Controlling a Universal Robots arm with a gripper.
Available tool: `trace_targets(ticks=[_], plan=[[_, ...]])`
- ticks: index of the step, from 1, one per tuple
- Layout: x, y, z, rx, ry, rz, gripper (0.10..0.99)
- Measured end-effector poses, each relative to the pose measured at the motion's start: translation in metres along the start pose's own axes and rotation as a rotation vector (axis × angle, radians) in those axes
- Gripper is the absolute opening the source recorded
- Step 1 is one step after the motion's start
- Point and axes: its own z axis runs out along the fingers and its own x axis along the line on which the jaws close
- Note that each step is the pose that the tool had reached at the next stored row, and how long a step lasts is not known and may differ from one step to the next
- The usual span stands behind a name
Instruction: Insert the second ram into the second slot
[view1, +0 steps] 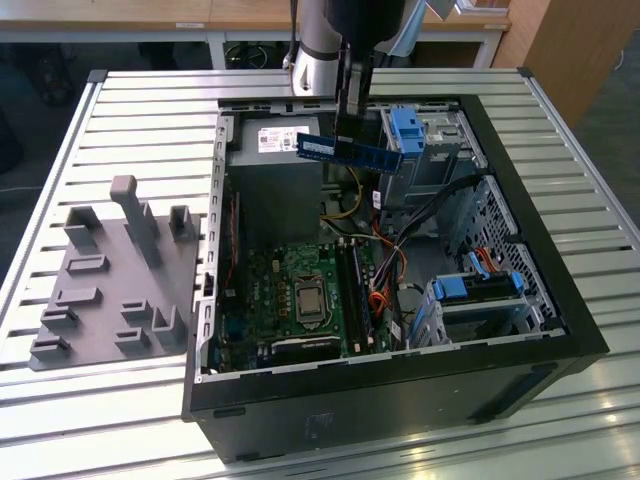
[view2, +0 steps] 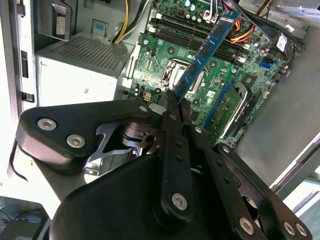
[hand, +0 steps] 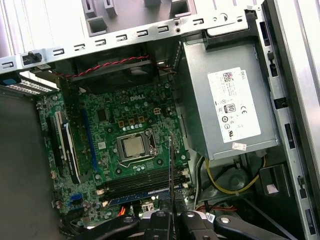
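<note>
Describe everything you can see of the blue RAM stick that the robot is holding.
The second ram is a thin, flat, long blue circuit board with a white label near one end and dark chips along its face. The fingers pinch its flat faces, holding it on edge above the motherboard, seated in no slot.

Gripped middle of second ram hidden between jaws.

Robotics lab, open computer case on slatted aluminium bench, grey fixture plate, desks behind
</note>
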Motion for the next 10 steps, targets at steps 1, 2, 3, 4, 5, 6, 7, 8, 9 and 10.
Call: trace_targets(ticks=[1,2,3,4,5,6,7,8,9,10], plan=[[0.0001,0.0000,0.0000,0.000,0.0004,0.003,0.137],[0.0002,0.0000,0.0000,0.000,0.0008,0.005,0.137],[0.0003,-0.0001,0.0001,0.000,0.0010,0.007,0.137],[0.0004,-0.0001,0.0002,0.001,0.0011,0.008,0.137],[0.0006,-0.0001,0.0002,0.001,0.0013,0.010,0.137],[0.0007,-0.0002,0.0002,0.001,0.0019,0.012,0.137],[0.0009,-0.0002,0.0001,0.001,0.0024,0.014,0.137],[0.0010,-0.0002,0.0002,0.001,0.0027,0.016,0.137],[0.0011,-0.0003,0.0002,0.001,0.0030,0.018,0.137],[0.0013,-0.0003,0.0002,0.001,0.0031,0.020,0.137]])
